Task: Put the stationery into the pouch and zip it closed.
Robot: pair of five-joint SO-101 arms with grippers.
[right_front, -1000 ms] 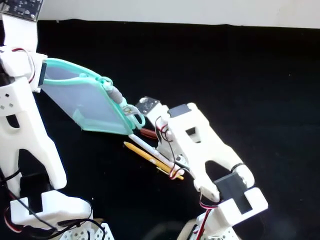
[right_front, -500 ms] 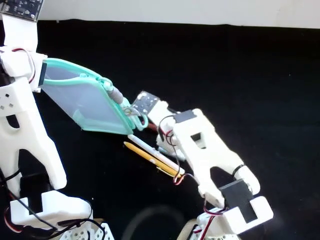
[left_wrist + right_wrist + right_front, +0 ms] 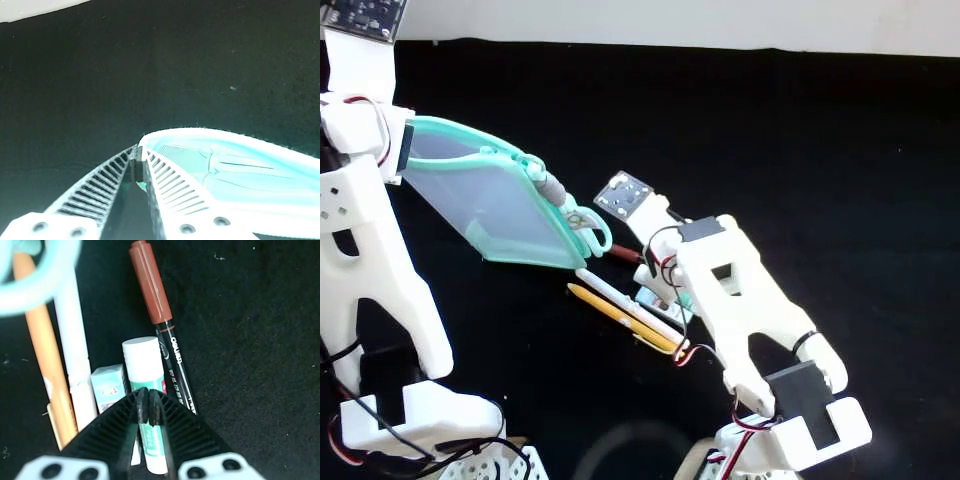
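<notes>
My left gripper (image 3: 138, 162) is shut on the rim of the teal-edged translucent pouch (image 3: 490, 205) and holds it tilted off the table at the left. Teal scissors (image 3: 588, 228) poke handle-first out of the pouch mouth. Just below lie a yellow pencil (image 3: 610, 310), a white pen (image 3: 617, 293) and a brown pen (image 3: 620, 254). My right gripper (image 3: 148, 402) is shut with nothing in it, directly above a glue stick (image 3: 145, 360). An eraser (image 3: 107, 382) lies beside the glue stick, and the brown pen (image 3: 155, 295) on its other side.
The black table (image 3: 800, 150) is bare to the right and toward the back. A white wall edge (image 3: 720, 25) borders the far side. The arm bases (image 3: 420, 420) stand at the near edge.
My right arm has shifted slightly to the right and still hangs over the loose stationery. The scissors stay in the pouch mouth. The left arm is still.
</notes>
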